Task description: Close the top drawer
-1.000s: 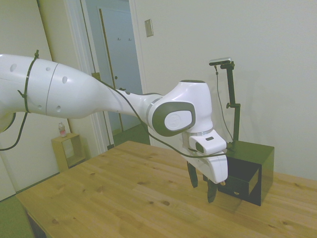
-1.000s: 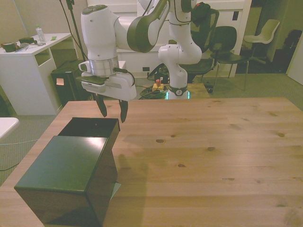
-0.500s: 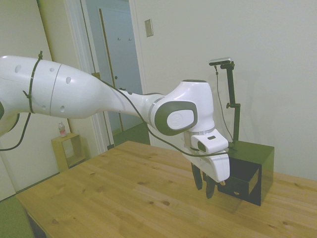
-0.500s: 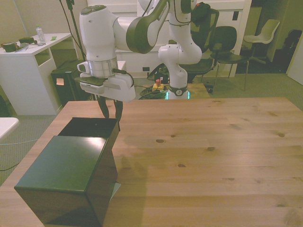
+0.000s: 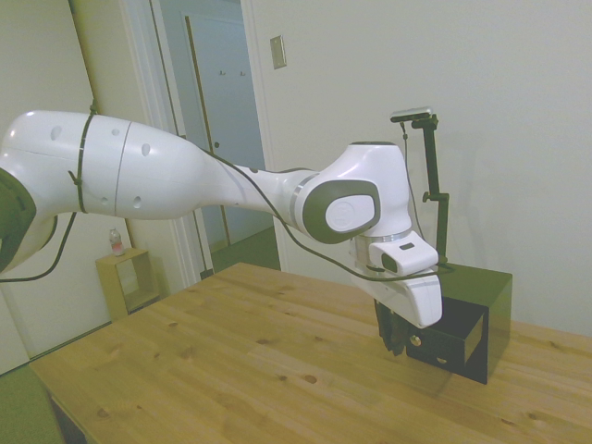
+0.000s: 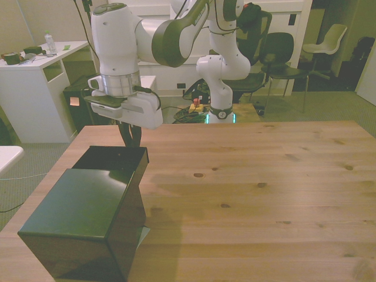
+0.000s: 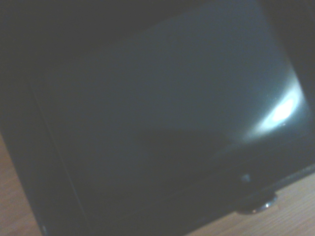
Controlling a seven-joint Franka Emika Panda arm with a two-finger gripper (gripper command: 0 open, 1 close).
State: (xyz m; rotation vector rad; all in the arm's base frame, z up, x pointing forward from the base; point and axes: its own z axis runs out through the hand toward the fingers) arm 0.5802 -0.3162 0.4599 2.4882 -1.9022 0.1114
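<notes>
the gripper (image 5: pixel 396 342) is hanging right at the front face of the top drawer (image 6: pixel 114 158), fingers pressed together and gripping nothing, which looks like a stance for pushing rather than grasping. the top drawer is sticking out of the black cabinet (image 6: pixel 82 220) at the front view's left side of the table (image 6: pixel 264 194), its empty tray showing dark in the wrist view. its metal knob (image 7: pixel 256 205) is sitting just beside the fingers, so a straight shove should be seating it.

White desk (image 6: pixel 35 64), black chairs (image 6: pixel 282 50) behind wooden table (image 6: pixel 264 194).
</notes>
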